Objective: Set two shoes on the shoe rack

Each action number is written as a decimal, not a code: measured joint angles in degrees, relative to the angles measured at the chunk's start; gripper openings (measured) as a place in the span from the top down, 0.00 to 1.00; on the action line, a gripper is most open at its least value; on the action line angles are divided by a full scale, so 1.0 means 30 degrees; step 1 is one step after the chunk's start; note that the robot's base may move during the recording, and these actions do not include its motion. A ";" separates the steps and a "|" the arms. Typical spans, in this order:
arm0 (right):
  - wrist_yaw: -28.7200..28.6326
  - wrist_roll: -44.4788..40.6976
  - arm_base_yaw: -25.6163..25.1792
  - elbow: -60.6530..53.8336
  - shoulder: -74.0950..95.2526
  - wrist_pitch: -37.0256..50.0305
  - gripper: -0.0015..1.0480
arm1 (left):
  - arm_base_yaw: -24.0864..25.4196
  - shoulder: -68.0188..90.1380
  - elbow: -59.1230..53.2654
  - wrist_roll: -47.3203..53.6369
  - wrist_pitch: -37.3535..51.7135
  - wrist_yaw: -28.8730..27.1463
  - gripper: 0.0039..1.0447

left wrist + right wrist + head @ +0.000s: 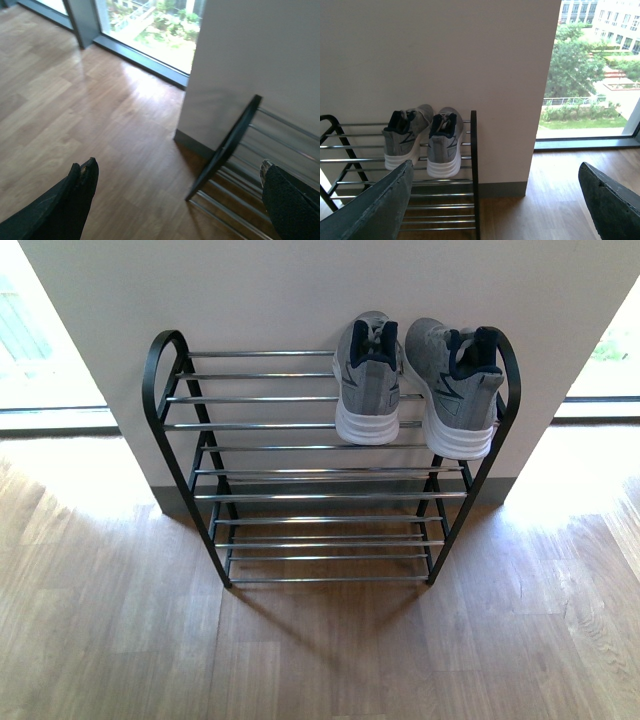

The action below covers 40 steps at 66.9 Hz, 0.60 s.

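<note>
Two grey knit sneakers with white soles stand side by side on the top shelf of the shoe rack (270, 425), at its right end: one (366, 380) toward the middle, the other (456, 388) against the black side frame. The right wrist view shows the same pair (422, 141) on the rack (473, 165). My right gripper (495, 172) is open, well back from the rack, nothing between its fingers. My left gripper (177, 172) is open too, over the floor beside the rack's side frame (225, 147). Neither arm shows in the front view.
The rack stands against a white wall pillar (320, 290) on a wooden floor (320, 660). Floor-level windows (590, 75) flank the pillar on both sides. The rack's lower shelves and the left part of the top shelf hold nothing.
</note>
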 joint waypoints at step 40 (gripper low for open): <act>0.0000 0.0000 0.0000 0.0000 -0.0015 0.0000 0.09 | 0.3213 -0.6229 -1.0287 0.9610 1.4717 1.1905 1.00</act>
